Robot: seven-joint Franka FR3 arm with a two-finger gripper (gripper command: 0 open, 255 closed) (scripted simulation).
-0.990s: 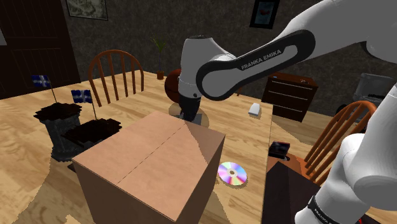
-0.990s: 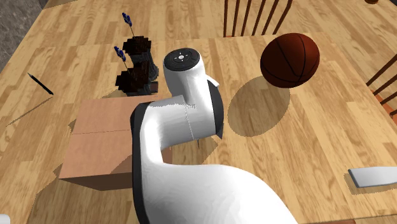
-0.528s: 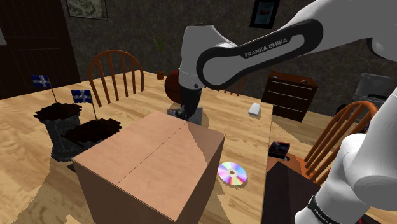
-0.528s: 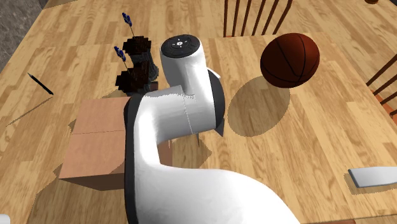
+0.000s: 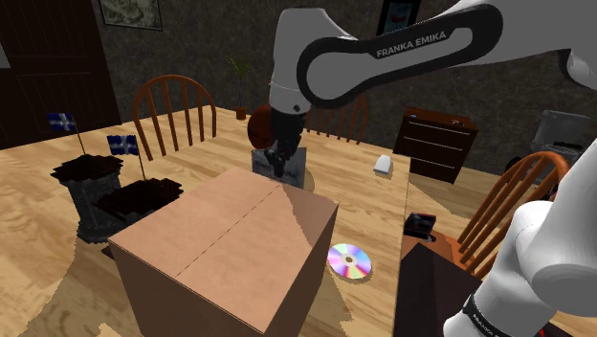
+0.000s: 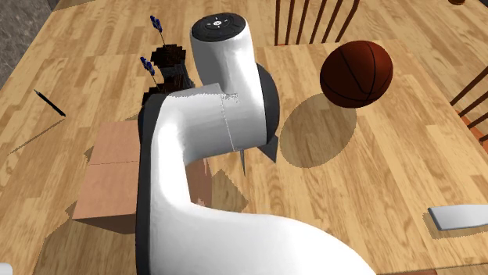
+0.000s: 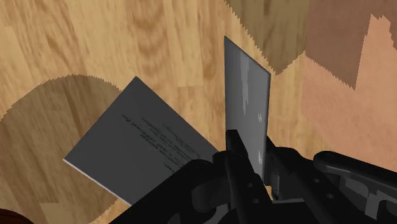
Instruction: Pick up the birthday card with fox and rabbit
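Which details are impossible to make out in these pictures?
Wrist view: the printed lines on the grey card are too small to read; no drawing can be told.
Second exterior view: the white arm covers part of the cardboard box.
Shoulder view: the arm hides most of the basketball.

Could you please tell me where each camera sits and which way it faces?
Shoulder view: beside the stand, facing across the table; arm overhead.
Second exterior view: high up, looking down; arm in the middle.
Wrist view: wrist-mounted, looking along the fingers clasping the card.
Shared: both exterior views show the basketball.
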